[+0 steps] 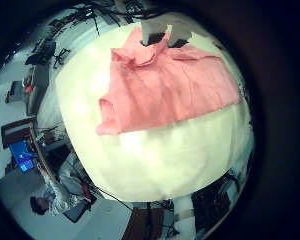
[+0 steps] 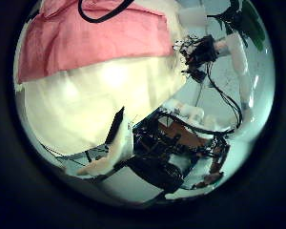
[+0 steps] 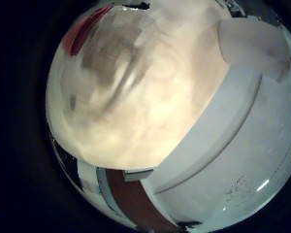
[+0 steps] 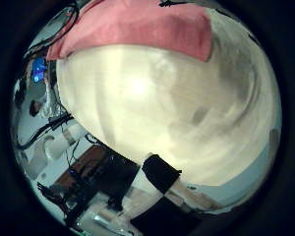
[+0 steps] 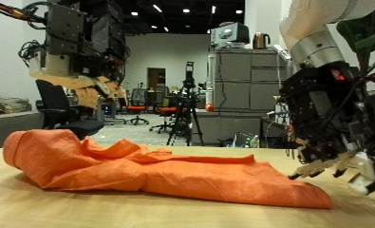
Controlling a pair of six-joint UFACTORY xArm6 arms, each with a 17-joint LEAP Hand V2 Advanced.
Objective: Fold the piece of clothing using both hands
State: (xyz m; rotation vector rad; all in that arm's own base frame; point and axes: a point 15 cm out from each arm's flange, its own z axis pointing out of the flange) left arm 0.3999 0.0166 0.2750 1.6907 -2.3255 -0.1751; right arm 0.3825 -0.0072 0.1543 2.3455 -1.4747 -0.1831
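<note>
A: Right hand point(image 5: 328, 133) hangs low over the table point(image 5: 35, 204), fingers point(image 5: 316, 169) loosely pointed down and spread, gripping nothing, just beside one end of the garment point(image 5: 149, 166).

B: And the left hand point(image 5: 80, 62) is well up in the air above the other end, fingers relaxed and dangling, empty too.

A: The garment's orange, thin cloth, lying flat but rumpled on the table, with creases running along it and a bunched, rounded lump at the end under the left hand.

B: From the left palm it point(image 1: 165, 85) spreads out wide near the table's far edge, with one straight hem and one crumpled side.

A: The tabletop is pale wood, bare in front of the cloth.

B: Behind it, a grey cabinet point(image 5: 244, 90), dark office chairs point(image 5: 54, 104), a tripod point(image 5: 187, 104), and ceiling lights point(image 5: 194, 11) in a dim room.
</note>
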